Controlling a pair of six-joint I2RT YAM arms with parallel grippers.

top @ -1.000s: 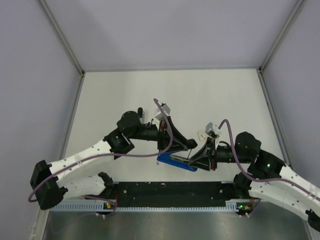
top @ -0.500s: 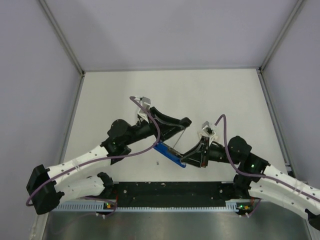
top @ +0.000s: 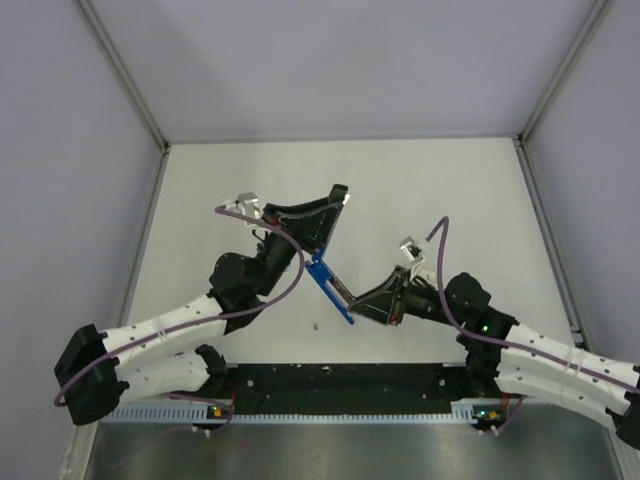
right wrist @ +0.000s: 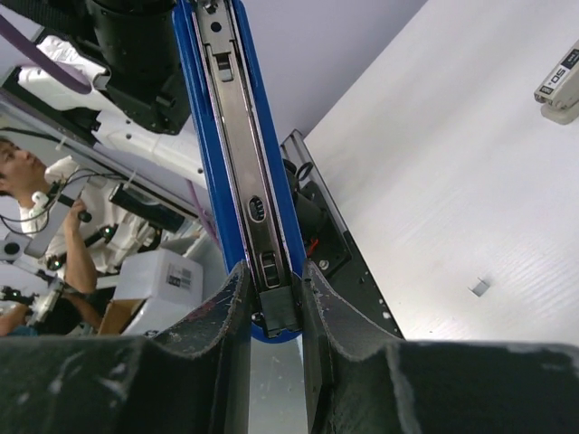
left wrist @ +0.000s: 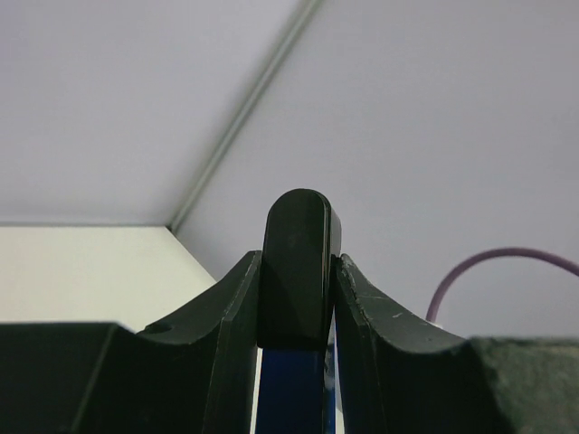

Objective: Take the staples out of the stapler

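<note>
Stapler [top: 332, 290] was suspended above the table [top: 450, 200], steeply tilted and spanned between both arms, probably so that the exposed metal magazine rail [right wrist: 237, 136] could shed its contents. At the upper end, the left gripper [left wrist: 298, 264] was clamped on the stapler's rounded black part, its fingers partly closed against it. Below the stapler, one small staple block [top: 315, 325] lay loose on the table. At the lower end, the right gripper [right wrist: 271, 282] was closed narrowly on the end of the metal magazine rail, pinning it.
</note>
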